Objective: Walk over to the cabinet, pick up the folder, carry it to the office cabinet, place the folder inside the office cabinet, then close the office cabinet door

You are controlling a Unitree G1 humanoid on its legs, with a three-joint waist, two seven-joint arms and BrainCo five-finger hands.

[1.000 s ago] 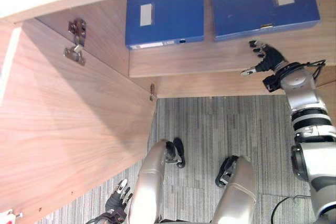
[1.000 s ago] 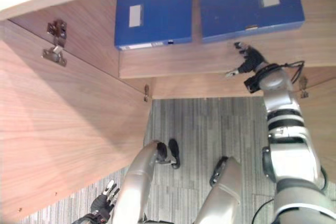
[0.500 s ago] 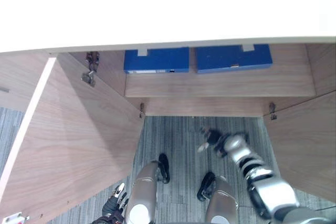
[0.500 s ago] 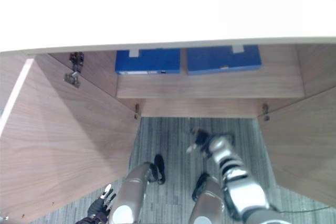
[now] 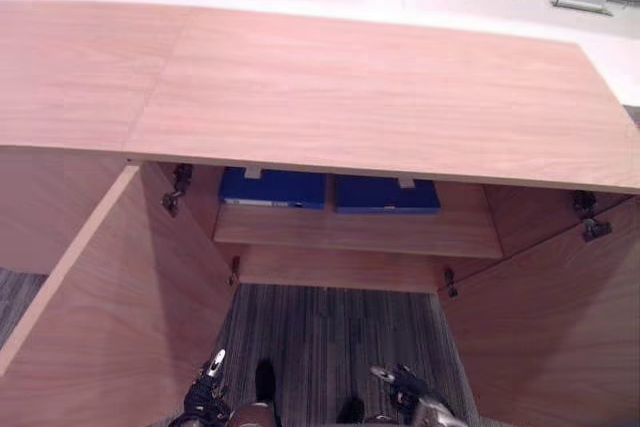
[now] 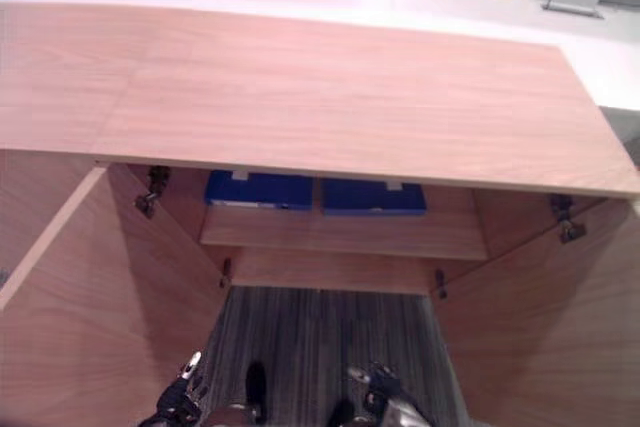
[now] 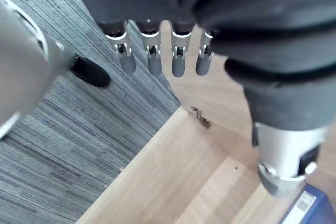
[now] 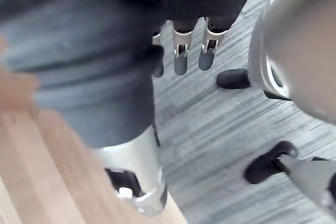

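Folder (image 5: 386, 195) lies beside another folder (image 5: 273, 188) on cabinet shelf (image 5: 350, 233).

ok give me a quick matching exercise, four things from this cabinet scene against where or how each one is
1 left blue folder
2 left cabinet door
3 left robot hand
4 carpet

a fingers straight, holding nothing
b lying on the inner shelf
c swung wide outward
d striped grey, underfoot

Pairs: 1-b, 2-c, 3-a, 4-d
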